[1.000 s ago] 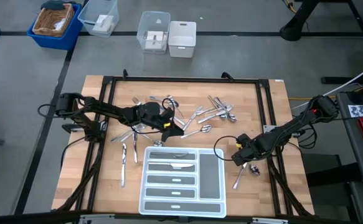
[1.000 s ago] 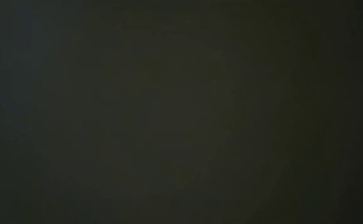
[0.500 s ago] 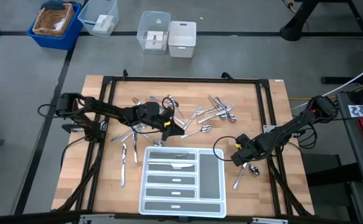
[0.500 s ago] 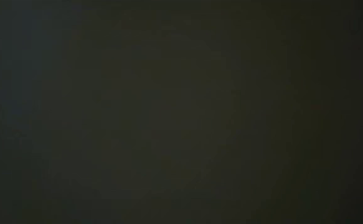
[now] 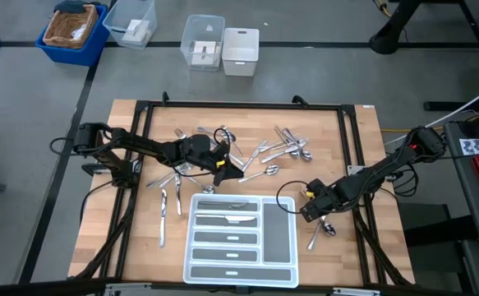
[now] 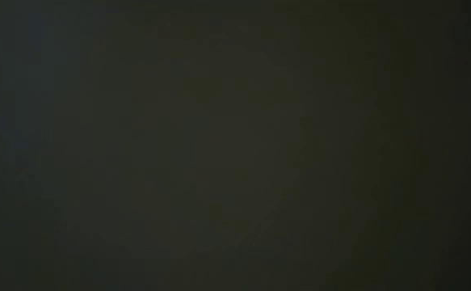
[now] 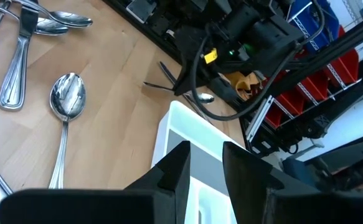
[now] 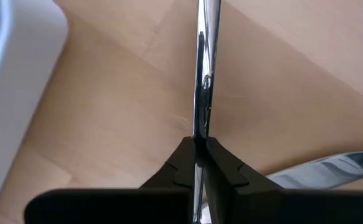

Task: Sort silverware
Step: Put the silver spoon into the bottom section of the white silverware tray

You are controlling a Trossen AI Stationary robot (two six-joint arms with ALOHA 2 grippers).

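Silverware [image 5: 264,152] lies scattered on the wooden table beyond the white tray [image 5: 191,247], with a few pieces at the left [image 5: 163,205]. A knife [image 5: 227,218] and other pieces lie in the tray's compartments. My left gripper [image 5: 223,170] hovers over the tray's far edge [image 7: 181,118], narrowly open and empty [image 7: 205,163]. My right gripper [image 5: 307,212] is just right of the tray, shut on a slim silver piece [image 8: 203,74]. Two pieces [image 5: 320,233] lie by it. The low view is dark. My right gripper pinches a slim silver handle [image 8: 200,127] between its two fingertips [image 8: 182,152], edge-on between them. The piece runs straight out ahead of the fingers, over the wood. I cannot tell which kind of piece it is or whether it is clear of the table.
A black frame [image 5: 239,105] borders the table. Bins and clear boxes [image 5: 223,45] stand on the floor beyond the far edge. A spoon [image 7: 67,102] lies just right of my left gripper. Bare wood lies at the near left [image 5: 124,247] and right of the tray [image 5: 346,255].
My right gripper has gone a little toward the table's left, closer to the tray, staying shut on its silver piece. The pieces lying beside it have shifted a little the same way.
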